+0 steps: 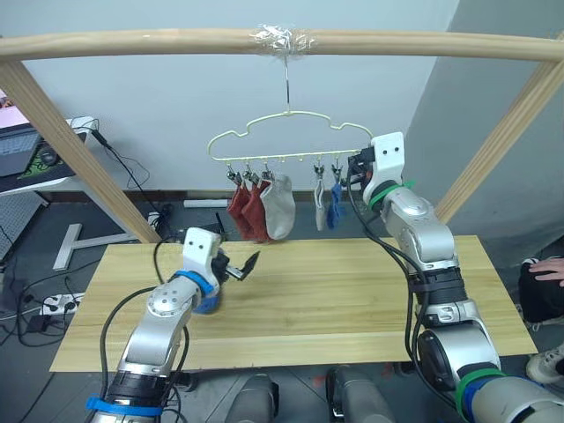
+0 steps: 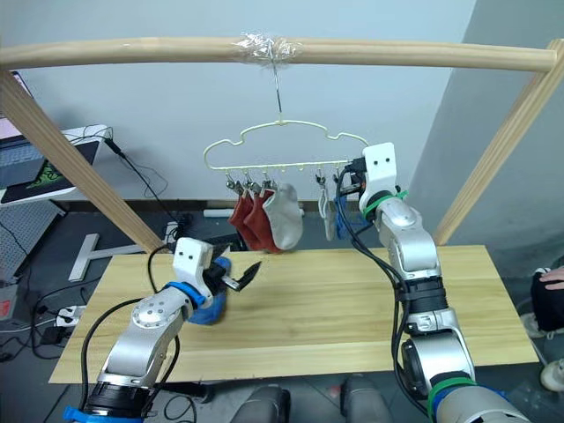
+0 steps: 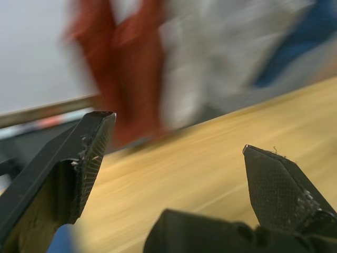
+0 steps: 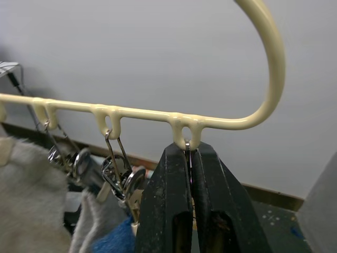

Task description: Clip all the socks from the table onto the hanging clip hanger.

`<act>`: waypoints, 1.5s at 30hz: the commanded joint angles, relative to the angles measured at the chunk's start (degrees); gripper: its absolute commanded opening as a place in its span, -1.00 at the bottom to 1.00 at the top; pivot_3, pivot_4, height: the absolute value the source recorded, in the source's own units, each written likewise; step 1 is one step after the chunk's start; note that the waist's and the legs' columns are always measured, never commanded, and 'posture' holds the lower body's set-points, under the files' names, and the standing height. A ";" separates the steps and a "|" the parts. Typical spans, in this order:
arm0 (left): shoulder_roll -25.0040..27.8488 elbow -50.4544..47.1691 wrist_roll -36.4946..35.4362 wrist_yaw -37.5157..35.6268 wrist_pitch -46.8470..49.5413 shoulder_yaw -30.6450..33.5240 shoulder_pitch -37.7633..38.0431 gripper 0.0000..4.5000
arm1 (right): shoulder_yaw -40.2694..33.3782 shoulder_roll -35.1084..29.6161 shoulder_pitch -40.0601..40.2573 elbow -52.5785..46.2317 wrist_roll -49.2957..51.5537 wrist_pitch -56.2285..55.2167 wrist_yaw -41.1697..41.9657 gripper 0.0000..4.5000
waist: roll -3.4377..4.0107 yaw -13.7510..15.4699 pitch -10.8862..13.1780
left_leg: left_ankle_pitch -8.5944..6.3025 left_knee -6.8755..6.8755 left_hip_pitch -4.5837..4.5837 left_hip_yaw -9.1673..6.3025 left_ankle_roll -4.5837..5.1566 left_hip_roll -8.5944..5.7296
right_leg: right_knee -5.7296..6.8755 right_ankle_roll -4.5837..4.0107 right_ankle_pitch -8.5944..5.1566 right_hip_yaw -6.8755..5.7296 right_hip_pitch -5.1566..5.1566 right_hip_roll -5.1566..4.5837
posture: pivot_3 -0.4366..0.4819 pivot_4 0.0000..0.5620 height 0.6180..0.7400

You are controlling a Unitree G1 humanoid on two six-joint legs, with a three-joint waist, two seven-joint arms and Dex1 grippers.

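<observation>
Left gripper [image 1: 246,267] moves fast well above the surface [image 1: 352,300], fingers spread and empty, just beside the last blue sock [image 2: 208,310] lying by its wrist; probably lining up a pick. Right gripper [image 4: 190,158] is raised at the hanger [image 1: 291,132], fingers shut on the end clip [image 4: 188,147], apparently pinching it ready. Five socks [image 1: 264,204] hang clipped. No readable labels or writing.

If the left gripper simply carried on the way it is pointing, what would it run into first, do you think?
Probably the two brick red socks hanging from the clip hanger. The open left gripper aims over the table at them, the light grey sock beside them. Depth is unclear.
</observation>
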 commanded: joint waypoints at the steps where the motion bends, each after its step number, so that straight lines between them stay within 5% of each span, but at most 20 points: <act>1: -0.22 4.25 0.50 3.20 -2.43 3.67 -1.52 1.00 | -0.53 -0.32 0.45 -3.01 0.56 1.04 0.06 -0.99 | 0.00 0.14 0.00 | 0.00 0.00 0.02 0.00 0.00 -0.01 | 0.00 0.00 0.00 0.00 0.00 -0.01 | 0.05 -0.33 1.00; 10: -3.54 24.56 -1.15 7.26 -4.10 8.12 -6.93 1.00 | -0.06 -0.37 0.69 -3.66 0.64 2.41 0.10 -0.99 | 0.00 0.35 0.00 | -0.01 -0.01 -0.02 -0.04 0.00 -0.05 | -0.04 0.01 0.01 -0.06 -0.02 -0.08 | 0.03 -0.32 1.00; 24: -3.89 38.89 0.19 5.80 -4.37 7.16 -11.17 1.00 | -0.18 -1.00 1.04 -5.39 0.97 5.01 0.00 -0.99 | 0.00 0.13 0.00 | -0.01 -0.02 0.02 -0.09 0.00 -0.06 | -0.01 0.01 0.01 -0.04 -0.02 -0.10 | -0.01 -0.29 1.00; 27: -4.77 40.03 -0.84 2.63 -2.21 6.46 -11.58 0.76 | 0.01 -1.11 0.68 -6.01 1.18 6.03 0.38 -1.00 | 0.00 -0.02 0.00 | -0.01 -0.02 0.02 -0.08 0.00 -0.06 | -0.01 0.01 0.01 -0.02 -0.02 -0.10 | -0.02 -0.29 1.00; 40: -6.21 31.29 -3.80 -3.75 3.27 5.44 -5.65 -0.97 | -0.34 -2.33 0.68 -8.30 2.10 9.47 1.94 -1.00 | 0.00 -0.18 0.00 | -0.01 -0.02 0.12 -0.07 0.00 -0.06 | 0.00 0.02 0.01 0.03 0.05 -0.13 | -0.05 -0.30 1.00; 45: -8.42 19.13 -4.56 -5.46 5.55 2.07 -2.32 -0.99 | -2.61 -3.13 -1.32 -10.01 5.90 17.54 3.53 -1.00 | 0.02 -0.31 0.01 | -0.01 -0.03 0.10 -0.06 0.00 -0.06 | -0.02 0.01 0.01 0.06 0.05 -0.14 | -0.04 -0.33 1.00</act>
